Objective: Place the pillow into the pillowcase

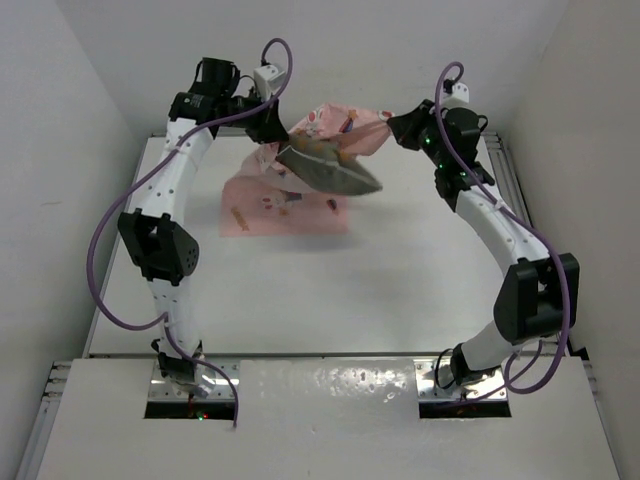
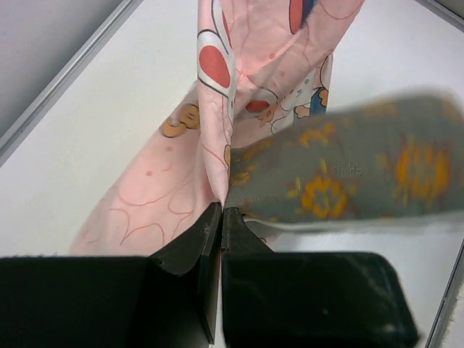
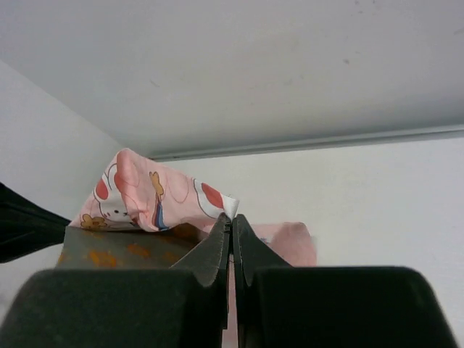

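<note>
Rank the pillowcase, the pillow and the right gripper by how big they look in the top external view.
1. pillowcase: largest, partly lifted.
2. pillow: clearly smaller, even though it is raised nearer the camera.
3. right gripper: smallest, shut on the pillowcase's corner.

The left arm (image 1: pixel 165 200) rises from its base, folds at the elbow and reaches to the far side, its wrist turned inward. The right arm (image 1: pixel 490 220) mirrors it. The two grippers face each other, both raised above the tabletop. The left gripper (image 2: pixel 220 212) has its fingers (image 2: pixel 192 243) pressed together on a fold of the pillowcase (image 1: pixel 322 120). The right gripper (image 3: pixel 232 219) has its fingers (image 3: pixel 210 250) pinched tight on a corner of the same pillowcase.
</note>
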Available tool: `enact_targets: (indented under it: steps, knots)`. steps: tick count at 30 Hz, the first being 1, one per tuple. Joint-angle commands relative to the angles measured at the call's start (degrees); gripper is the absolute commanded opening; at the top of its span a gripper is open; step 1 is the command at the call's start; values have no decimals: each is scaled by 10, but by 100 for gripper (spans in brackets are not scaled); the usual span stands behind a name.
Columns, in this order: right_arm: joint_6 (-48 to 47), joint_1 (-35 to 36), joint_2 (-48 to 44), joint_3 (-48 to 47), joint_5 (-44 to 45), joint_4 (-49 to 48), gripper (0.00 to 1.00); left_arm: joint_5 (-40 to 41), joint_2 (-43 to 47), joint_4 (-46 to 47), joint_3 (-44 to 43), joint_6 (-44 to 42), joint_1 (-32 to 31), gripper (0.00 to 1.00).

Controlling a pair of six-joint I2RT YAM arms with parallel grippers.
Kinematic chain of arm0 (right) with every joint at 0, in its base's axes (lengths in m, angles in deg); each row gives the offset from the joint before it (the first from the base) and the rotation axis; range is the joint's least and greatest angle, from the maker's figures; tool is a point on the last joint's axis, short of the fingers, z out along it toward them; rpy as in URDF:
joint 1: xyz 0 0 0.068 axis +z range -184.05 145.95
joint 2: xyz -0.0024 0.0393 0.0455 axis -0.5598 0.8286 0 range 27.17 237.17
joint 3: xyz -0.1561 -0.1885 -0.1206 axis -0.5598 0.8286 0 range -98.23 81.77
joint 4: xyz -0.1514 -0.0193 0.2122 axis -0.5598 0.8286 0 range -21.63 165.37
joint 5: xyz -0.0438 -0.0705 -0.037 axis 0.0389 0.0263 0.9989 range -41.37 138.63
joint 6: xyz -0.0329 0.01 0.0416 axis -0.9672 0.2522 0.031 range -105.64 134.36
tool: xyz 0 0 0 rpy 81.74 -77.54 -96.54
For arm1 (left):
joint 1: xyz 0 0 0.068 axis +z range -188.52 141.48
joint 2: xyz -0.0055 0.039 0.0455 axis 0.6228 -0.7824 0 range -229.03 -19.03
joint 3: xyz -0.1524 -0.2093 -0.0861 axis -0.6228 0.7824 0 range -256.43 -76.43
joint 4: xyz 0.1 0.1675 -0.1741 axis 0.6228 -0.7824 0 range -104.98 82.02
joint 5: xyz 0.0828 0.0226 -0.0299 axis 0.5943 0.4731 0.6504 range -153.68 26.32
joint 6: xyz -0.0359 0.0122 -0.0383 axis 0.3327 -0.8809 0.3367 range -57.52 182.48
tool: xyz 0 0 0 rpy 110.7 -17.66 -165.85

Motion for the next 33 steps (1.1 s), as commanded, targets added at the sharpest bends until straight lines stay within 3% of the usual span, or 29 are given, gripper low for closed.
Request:
enact_targets:
  steps: [1, 5, 13, 18, 26, 29, 33]
  knots:
    - [-19, -5, -26, -43, 21, -45, 0, -6, 46, 22, -52, -12, 0, 0]
    - [-1, -4, 0, -67, -1, -7, 0, 52, 45, 54, 5, 20, -2, 0]
    - [-21, -5, -20, -43, 20, 12, 0, 106, 49, 75, 10, 60, 13, 0]
    - [7, -7, -21, -39, -25, 32, 0, 48, 51, 73, 9, 89, 20, 0]
    - [9, 3, -45, -56, -86, 71, 0, 13, 59, 0, -83, 90, 13, 0]
    - [37, 1, -19, -84, -118, 91, 0, 2, 57, 19, -62, 119, 8, 0]
    - [64, -8, 69, -163, -157, 161, 0, 37, 43, 104, 54, 153, -5, 0]
